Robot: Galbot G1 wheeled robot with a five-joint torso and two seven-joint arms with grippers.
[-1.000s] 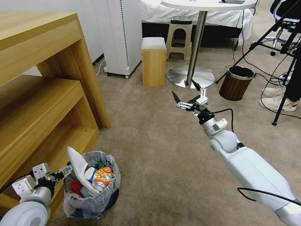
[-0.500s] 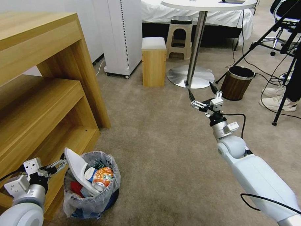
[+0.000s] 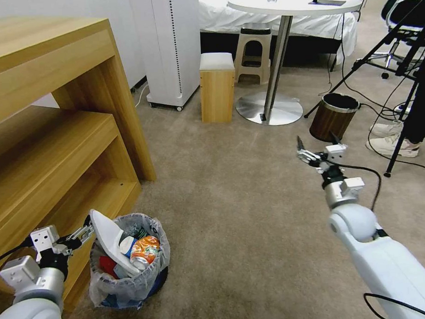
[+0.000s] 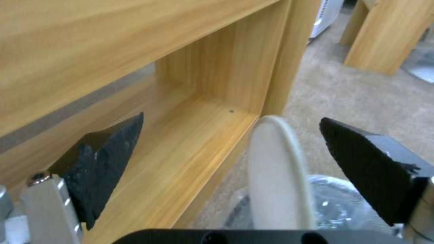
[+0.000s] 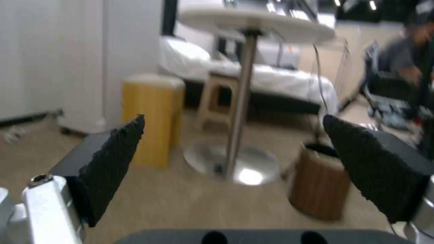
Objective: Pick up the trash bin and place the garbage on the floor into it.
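The trash bin (image 3: 133, 278), lined with a crinkled translucent bag, stands on the floor (image 3: 233, 214) beside the wooden shelf. Inside it lies garbage: a white slipper (image 3: 107, 237) sticking up over the rim, an orange can (image 3: 143, 249), a blue-white cup (image 3: 127, 244) and something red (image 3: 107, 265). My left gripper (image 3: 80, 234) is open just beside the slipper. In the left wrist view the slipper's edge (image 4: 276, 176) stands between the spread fingers of the left gripper (image 4: 230, 120), with no contact visible. My right gripper (image 3: 316, 145) hangs open and empty above the carpet; it is also in the right wrist view (image 5: 233, 118).
A wooden shelf unit (image 3: 49, 137) crowds the bin's left side. A brown wood-look bin (image 3: 333, 118), a round table's steel base (image 3: 269, 108), a wooden stool (image 3: 217, 87), tripod legs (image 3: 398, 143) and a person's shoes (image 3: 391, 144) lie ahead and right.
My right arm has swung to the right and drawn back toward the brown bin side, still open. My left gripper has risen slightly, still beside the slipper.
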